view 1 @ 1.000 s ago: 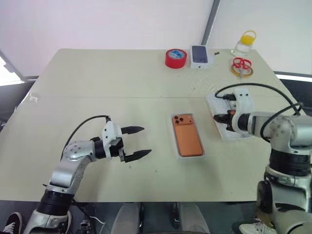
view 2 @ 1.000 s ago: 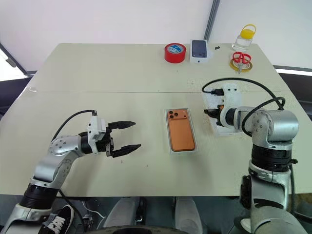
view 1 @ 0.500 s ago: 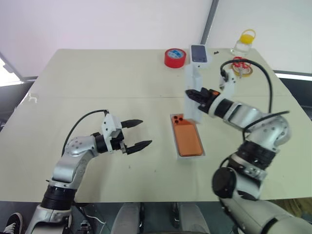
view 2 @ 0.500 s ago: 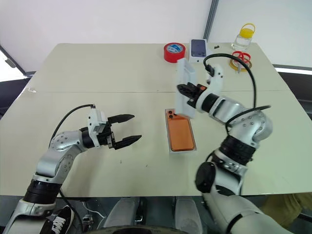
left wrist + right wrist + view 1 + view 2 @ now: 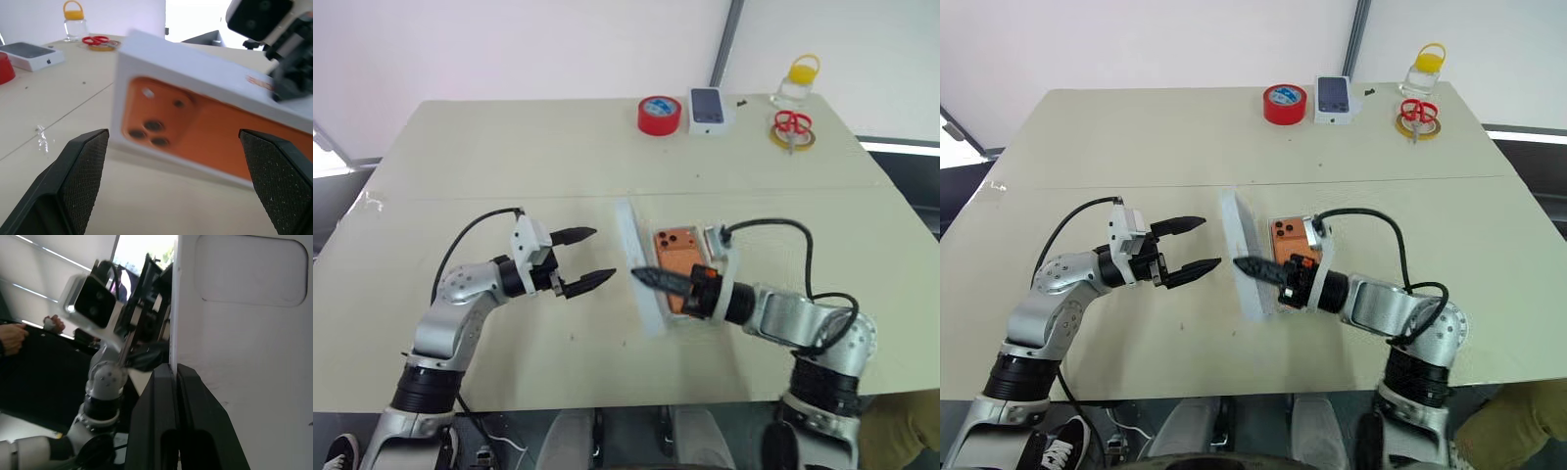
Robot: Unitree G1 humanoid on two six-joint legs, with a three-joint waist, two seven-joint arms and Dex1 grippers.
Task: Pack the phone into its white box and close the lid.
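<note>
phone [image 5: 680,272] is seen in the white box [image 5: 717,257] at frame centre. the lid [image 5: 639,281] is pinched on edge by the right hand [image 5: 651,279]; the left hand [image 5: 587,258] is spread wide. a thin grip could let it slip or land askew.

Red tape roll [image 5: 657,115], scissors [image 5: 790,125], bottle [image 5: 798,83] at table's [image 5: 489,157] far edge.

Right gripper [image 5: 174,382]: two black fingers pressed together, nipping edge of the lid [image 5: 239,357].

Lid: white panel, rounded-rectangle embossing on face, stands edge-on just beside fingers.

Left gripper [image 5: 146,355]: beyond lid's edge, dark fingers pointing toward lid, white camera block on wrist, grey arm below it.

Person's hand [image 5: 12,338]: far side from lid, against dark backdrop, well apart from both grippers.
</note>
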